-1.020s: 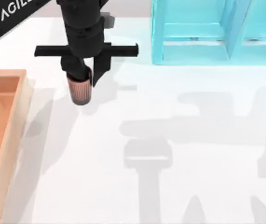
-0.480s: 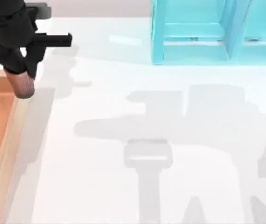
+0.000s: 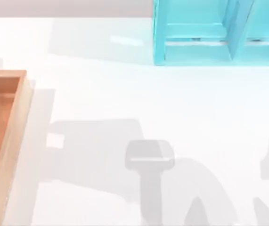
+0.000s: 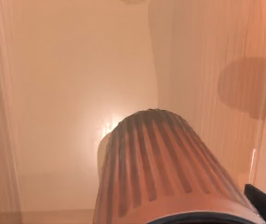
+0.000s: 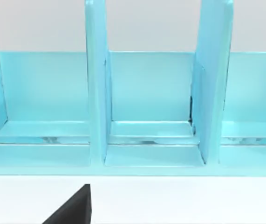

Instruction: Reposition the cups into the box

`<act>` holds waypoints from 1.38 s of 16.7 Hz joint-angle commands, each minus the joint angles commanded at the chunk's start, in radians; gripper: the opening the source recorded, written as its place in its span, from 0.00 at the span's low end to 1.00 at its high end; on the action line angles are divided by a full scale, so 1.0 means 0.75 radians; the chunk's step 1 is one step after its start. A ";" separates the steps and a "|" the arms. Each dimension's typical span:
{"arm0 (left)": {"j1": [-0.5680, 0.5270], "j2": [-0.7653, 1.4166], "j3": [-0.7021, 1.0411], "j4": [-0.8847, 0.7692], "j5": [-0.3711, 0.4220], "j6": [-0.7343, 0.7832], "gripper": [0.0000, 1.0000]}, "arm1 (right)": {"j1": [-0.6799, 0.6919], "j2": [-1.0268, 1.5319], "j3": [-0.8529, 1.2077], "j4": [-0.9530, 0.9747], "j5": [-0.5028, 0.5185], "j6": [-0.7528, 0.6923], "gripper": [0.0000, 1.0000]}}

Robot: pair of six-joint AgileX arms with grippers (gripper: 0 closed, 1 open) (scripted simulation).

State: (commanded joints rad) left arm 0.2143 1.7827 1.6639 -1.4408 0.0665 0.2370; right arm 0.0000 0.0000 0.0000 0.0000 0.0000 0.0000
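Brown ribbed cup (image 4: 165, 172), a second ago above the worktop (image 3: 172, 103), now hangs over the box (image 3: 12, 117) floor, left fingers apparently holding it; right fingers' state I cannot tell.

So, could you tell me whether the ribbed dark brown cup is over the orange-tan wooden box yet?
Yes: in the left wrist view the ribbed brown cup hangs above the wooden box's floor.
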 joint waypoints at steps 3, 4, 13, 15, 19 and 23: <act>0.037 -0.033 -0.032 0.005 0.004 0.037 0.00 | 0.000 0.000 0.000 0.000 0.000 0.000 1.00; 0.037 -0.033 -0.032 0.005 0.004 0.037 0.00 | 0.000 0.000 0.000 0.000 0.000 0.000 1.00; 0.048 -0.023 -0.259 0.243 0.003 0.052 0.00 | 0.000 0.000 0.000 0.000 0.000 0.000 1.00; 0.054 -0.019 -0.335 0.320 0.004 0.056 0.00 | 0.000 0.000 0.000 0.000 0.000 0.000 1.00; 0.056 -0.019 -0.359 0.343 0.005 0.056 0.00 | 0.000 0.000 0.000 0.000 0.000 0.000 1.00; 0.056 -0.019 -0.359 0.343 0.005 0.056 0.23 | 0.000 0.000 0.000 0.000 0.000 0.000 1.00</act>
State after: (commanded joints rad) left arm 0.2565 1.7685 1.3949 -1.1833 0.0701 0.2794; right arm 0.0000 0.0000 0.0000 0.0000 0.0000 0.0000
